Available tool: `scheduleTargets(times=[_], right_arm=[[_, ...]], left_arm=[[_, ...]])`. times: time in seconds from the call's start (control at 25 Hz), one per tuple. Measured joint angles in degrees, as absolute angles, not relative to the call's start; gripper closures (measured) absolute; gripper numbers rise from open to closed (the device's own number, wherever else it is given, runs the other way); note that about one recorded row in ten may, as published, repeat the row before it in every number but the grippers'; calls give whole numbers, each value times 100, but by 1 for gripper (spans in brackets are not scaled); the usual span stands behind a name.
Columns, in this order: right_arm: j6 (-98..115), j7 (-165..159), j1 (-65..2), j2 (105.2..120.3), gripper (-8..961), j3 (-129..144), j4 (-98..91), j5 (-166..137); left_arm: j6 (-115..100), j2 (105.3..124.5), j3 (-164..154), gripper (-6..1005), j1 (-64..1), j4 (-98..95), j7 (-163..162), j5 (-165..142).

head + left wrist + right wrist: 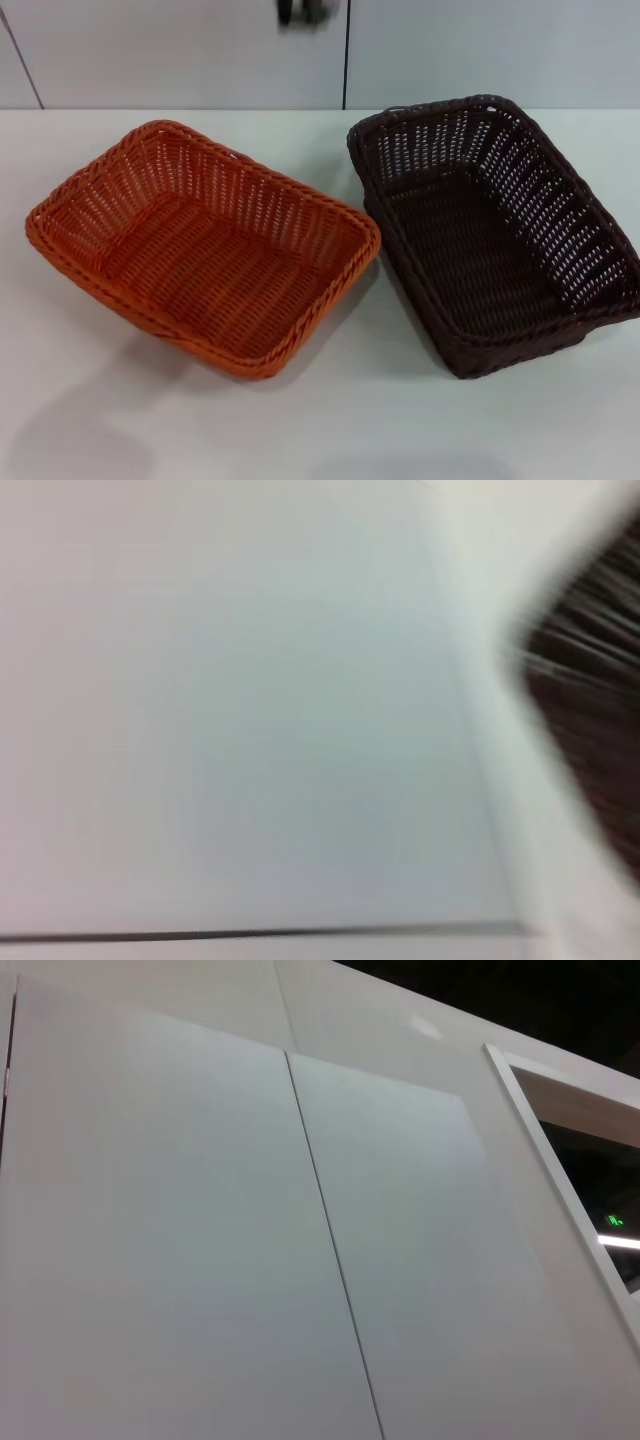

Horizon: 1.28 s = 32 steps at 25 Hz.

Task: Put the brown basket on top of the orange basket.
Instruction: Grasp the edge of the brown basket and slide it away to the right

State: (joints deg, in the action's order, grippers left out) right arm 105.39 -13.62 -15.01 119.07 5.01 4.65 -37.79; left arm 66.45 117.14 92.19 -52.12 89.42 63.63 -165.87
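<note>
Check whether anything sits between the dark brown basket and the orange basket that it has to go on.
Nothing visible does. The dark brown woven rectangular basket and the bright orange woven rectangular basket stand side by side on the white table, both empty, with only a narrow bare strip between them. Neither gripper is in view.

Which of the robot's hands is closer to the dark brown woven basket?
Probably the left: its wrist camera catches the dark brown woven basket close by; the right wrist camera faces only wall panels. Neither hand itself shows.

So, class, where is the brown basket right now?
In the head view, the brown basket sits on the white table, on the robot's right, beside the orange basket.
</note>
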Motion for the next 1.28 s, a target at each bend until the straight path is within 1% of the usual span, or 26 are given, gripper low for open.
scheduleTargets(times=[0.04,0.12,0.2,0.36,0.4,0.44,0.48,0.52,0.6,0.64,0.68,0.72,0.76,0.8,0.84,0.88,0.92,0.96,1.0,1.04,1.08,1.16,1.2,1.24,1.28], right_arm=[[10539,-1362,-1500,11908,165,502,467,-3779],[10540,-1362,-1500,11908,165,500,475,-3779],[10520,-1362,-1501,11908,165,499,479,-3780],[10464,-1362,-1506,11905,165,498,476,-3781],[10424,-1362,-1529,11904,165,498,470,-3783],[10424,-1362,-1529,11904,165,498,470,-3783],[10376,-1362,-1567,11903,165,499,454,-3784],[10376,-1362,-1567,11903,165,499,454,-3784],[10298,-1360,-1652,11896,165,501,446,-3787],[10298,-1360,-1652,11896,165,501,446,-3787],[10278,-1346,-1680,11895,165,500,443,-3787],[10266,-1331,-1715,11895,165,501,442,-3788],[10261,-1326,-1735,11896,165,501,441,-3789],[10281,-1326,-1770,11903,164,501,443,-3788],[10281,-1326,-1770,11903,164,501,443,-3788],[10385,-1347,-1786,11912,164,509,448,-3789],[10461,-1355,-1790,11916,164,514,453,-3789],[10461,-1355,-1790,11916,164,514,453,-3789],[10620,-1357,-1810,11918,164,520,466,-3790],[10620,-1357,-1810,11918,164,520,466,-3790],[10688,-1357,-1824,11917,164,524,468,-3800],[10806,-1358,-1862,11910,164,537,459,-3903],[10891,-1367,-1924,11899,164,543,432,-4035],[10891,-1367,-1924,11899,164,543,432,-4035],[10914,-1374,-1954,11894,164,537,418,-4078]], left_arm=[[6182,11779,9337,534,-4933,9296,6326,-16583],[5212,11841,9417,533,-4355,9867,6147,-16575],[4057,11839,9369,533,-3704,10338,5739,-16555],[2822,11830,9394,532,-2818,10829,4944,-16551],[2366,11837,9389,532,-2394,10937,4708,-16548],[2366,11837,9389,532,-2394,10937,4708,-16548],[1977,11843,9375,531,-2071,10978,4410,-16539],[1977,11843,9375,531,-2071,10978,4410,-16539],[1287,11839,9382,531,-1580,10913,3600,-16532],[1287,11839,9382,530,-1580,10913,3600,-16532],[526,11835,9338,530,-1150,10599,2829,-16521],[526,11835,9338,530,-1150,10599,2829,-16521],[16,11836,9278,530,-924,10373,2550,-16519],[-938,11848,9090,530,-603,9845,2378,-16493],[-938,11848,9090,529,-603,9845,2378,-16493],[-1955,11859,8850,529,-332,9184,2331,-16260],[-2301,11857,8758,529,-237,8922,2329,-16057],[-2301,11857,8758,529,-237,8922,2329,-16057],[-2813,11842,8597,528,-116,8427,2326,-15531],[-2813,11842,8597,528,-116,8427,2326,-15531],[-3151,11837,8495,528,-67,7963,2321,-15198],[-3364,11837,8438,402,-55,7682,2274,-15066],[-3762,11829,8302,339,-56,7215,2077,-14916],[-3762,11829,8302,308,-56,7215,2077,-14916],[-4188,11821,8159,278,-101,6739,1758,-14874]])
